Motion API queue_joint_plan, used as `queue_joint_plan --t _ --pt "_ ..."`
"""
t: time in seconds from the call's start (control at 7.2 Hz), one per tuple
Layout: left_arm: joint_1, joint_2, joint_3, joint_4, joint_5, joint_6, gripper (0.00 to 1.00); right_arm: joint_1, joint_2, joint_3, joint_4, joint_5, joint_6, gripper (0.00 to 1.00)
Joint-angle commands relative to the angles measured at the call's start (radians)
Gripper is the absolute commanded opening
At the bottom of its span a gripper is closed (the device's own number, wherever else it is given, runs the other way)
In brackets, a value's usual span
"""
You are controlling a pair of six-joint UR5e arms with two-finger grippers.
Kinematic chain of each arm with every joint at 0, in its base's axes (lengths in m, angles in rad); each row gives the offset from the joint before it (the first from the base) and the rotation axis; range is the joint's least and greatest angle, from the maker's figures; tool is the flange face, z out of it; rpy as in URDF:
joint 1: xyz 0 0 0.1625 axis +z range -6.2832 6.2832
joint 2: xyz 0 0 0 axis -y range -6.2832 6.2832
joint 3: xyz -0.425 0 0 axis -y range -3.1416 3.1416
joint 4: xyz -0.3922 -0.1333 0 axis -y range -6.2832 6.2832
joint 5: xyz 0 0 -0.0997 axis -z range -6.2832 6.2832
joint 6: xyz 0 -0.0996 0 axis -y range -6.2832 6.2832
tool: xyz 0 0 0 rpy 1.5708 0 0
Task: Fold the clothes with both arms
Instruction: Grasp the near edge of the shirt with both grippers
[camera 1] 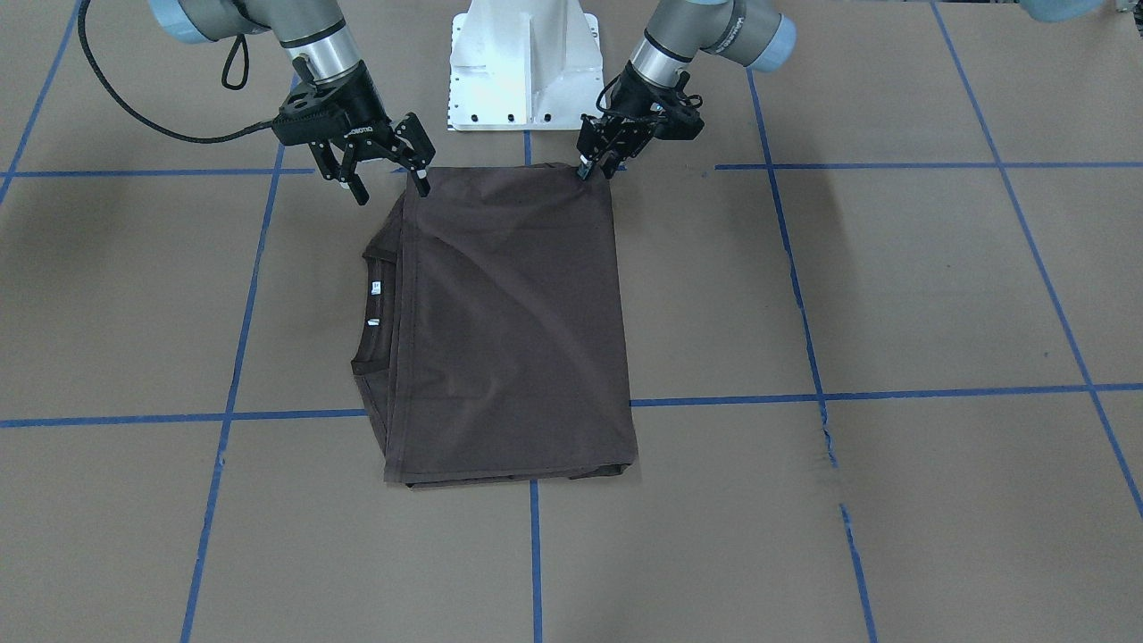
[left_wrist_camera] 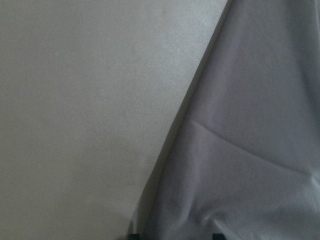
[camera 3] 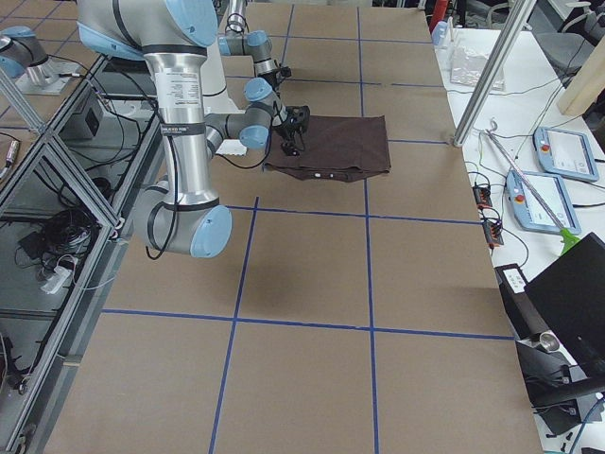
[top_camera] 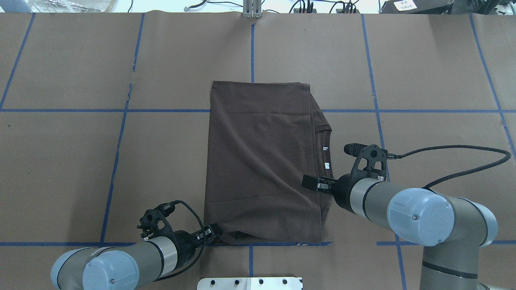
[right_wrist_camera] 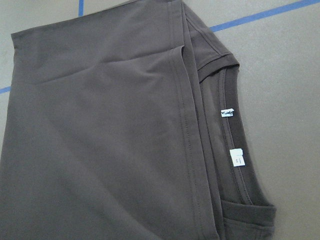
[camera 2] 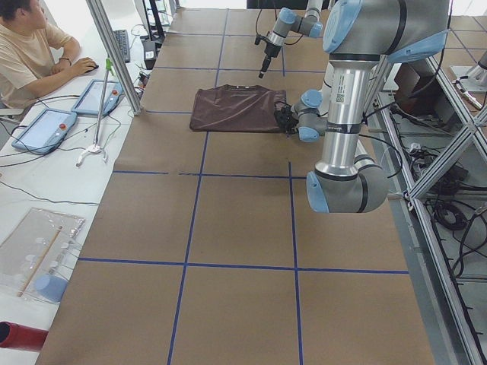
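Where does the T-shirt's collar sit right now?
In the overhead view the collar pokes out from the right-hand edge of the folded T-shirt, on the robot's right side, next to the open right end effector.

place: robotics lab | cues: tape-gridded table [camera 2: 243, 220], aluminium framing [camera 2: 114, 57], teach pendant [camera 2: 43, 131], floor cables [camera 3: 66, 236]

A folded dark brown-grey fabric T-shirt [camera 3: 333, 144] lies on the brown paper-covered table [camera 3: 312, 274] marked with blue tape. The near silver-grey right arm [camera 3: 180, 104] holds its black right gripper [camera 3: 291, 140] at the shirt's left edge; the small left arm [camera 3: 250, 43] stands farther off.
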Motion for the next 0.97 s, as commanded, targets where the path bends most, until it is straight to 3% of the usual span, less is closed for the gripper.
queue_joint_plan --t 0.0,0.14,0.28,0.42,0.56,0.69,0.83 --pt "0.001 -0.007 0.001 0.000 0.000 0.000 0.38 -0.001 0.000 -0.001 0.000 0.000 0.000 1.00" --pt "0.001 -0.011 0.001 0.000 0.000 0.000 0.34 -0.001 0.000 -0.004 0.000 0.000 0.000 1.00" --pt "0.001 -0.011 0.001 0.000 0.000 0.000 0.00 -0.001 0.000 -0.004 -0.002 0.000 0.000 1.00" --pt "-0.001 -0.010 -0.003 0.000 0.000 0.002 0.00 -0.001 0.000 -0.009 -0.002 -0.001 0.003 0.99" --pt "0.001 -0.011 -0.010 0.000 0.000 0.002 0.00 -0.007 0.003 -0.006 -0.015 -0.001 0.106 0.87" --pt "0.001 -0.014 -0.010 0.000 -0.002 0.003 0.00 -0.009 0.012 0.008 -0.084 -0.001 0.229 0.69" --pt "0.001 -0.023 -0.007 0.002 -0.003 0.003 0.00 -0.021 0.061 0.010 -0.175 -0.006 0.317 0.66"
